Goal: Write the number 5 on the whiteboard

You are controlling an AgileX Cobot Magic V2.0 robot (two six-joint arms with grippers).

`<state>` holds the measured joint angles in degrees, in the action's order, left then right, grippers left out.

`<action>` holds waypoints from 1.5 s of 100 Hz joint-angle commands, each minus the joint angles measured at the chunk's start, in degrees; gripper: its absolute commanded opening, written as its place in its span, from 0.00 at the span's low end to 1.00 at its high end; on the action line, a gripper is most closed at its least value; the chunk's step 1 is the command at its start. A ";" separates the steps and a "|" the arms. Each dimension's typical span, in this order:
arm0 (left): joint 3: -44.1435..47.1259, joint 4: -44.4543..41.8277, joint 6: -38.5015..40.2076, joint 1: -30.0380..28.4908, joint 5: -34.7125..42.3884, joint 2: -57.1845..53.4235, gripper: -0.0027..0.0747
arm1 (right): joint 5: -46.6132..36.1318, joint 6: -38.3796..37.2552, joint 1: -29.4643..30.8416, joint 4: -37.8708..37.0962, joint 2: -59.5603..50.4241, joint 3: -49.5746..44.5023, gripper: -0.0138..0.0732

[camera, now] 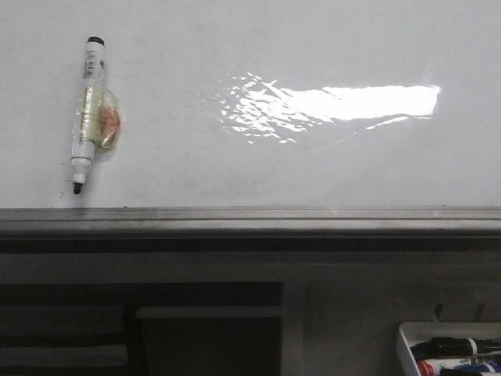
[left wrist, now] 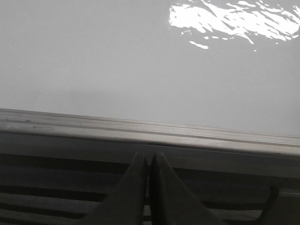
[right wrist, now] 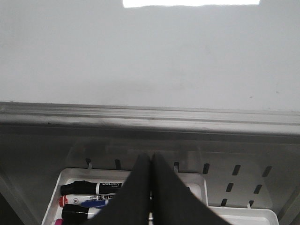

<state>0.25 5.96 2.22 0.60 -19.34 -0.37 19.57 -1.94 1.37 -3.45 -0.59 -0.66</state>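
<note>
Since no digit is drawn yet, what matters is where a pen lies relative to each arm, and the front view gives the layout: the whiteboard (camera: 250,164) fills the upper part, glossy white with a bright streak of glare toward two o'clock, closed off below by a grey metal ledge (camera: 250,219). A marker (camera: 86,113) lies on the board at about ten o'clock, uncapped, its long axis running roughly twelve to six with the tip at the six end, and something clear and tape-like is wrapped about its middle. Down at five o'clock a small white tray (camera: 404,345) holds more markers. Neither arm shows in this view. From the left wrist, the left gripper (left wrist: 149,161) has its fingers pressed together on nothing, pointing across the ledge at blank board. From the right wrist, the right gripper (right wrist: 151,161) is likewise pinched closed and empty, hanging right over the tray, where a black marker (right wrist: 96,187) lies crosswise just beside the fingers. I'd judge the right arm nearer a pen, though the board marker sits on the left arm's side. The board looks clean; the number 5 is nowhere on it.
</note>
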 commanded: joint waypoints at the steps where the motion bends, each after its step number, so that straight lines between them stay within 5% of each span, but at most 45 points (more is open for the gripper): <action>1: 1.03 0.57 0.22 0.29 3.01 -1.56 0.01 | -1.01 0.38 0.34 -0.30 -1.05 -1.55 0.09; 52: 1.03 -0.01 0.22 0.29 6.25 -1.56 0.01 | -1.33 0.38 0.34 -0.30 -1.05 -1.55 0.09; 84: 1.03 -0.01 0.22 0.29 8.37 -1.56 0.01 | -14.19 0.38 0.34 -0.30 -1.05 -1.55 0.09; 119: 1.03 0.11 0.22 0.29 8.87 -1.56 0.01 | -9.04 0.38 0.34 -0.18 -1.05 -1.55 0.09; 150: -1.66 0.42 0.22 0.29 11.61 -0.80 0.01 | -7.45 0.38 0.34 8.09 1.47 -1.03 0.09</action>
<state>0.15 5.65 2.22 0.60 -12.11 -0.37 15.67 -1.84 1.37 2.21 -0.59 -0.91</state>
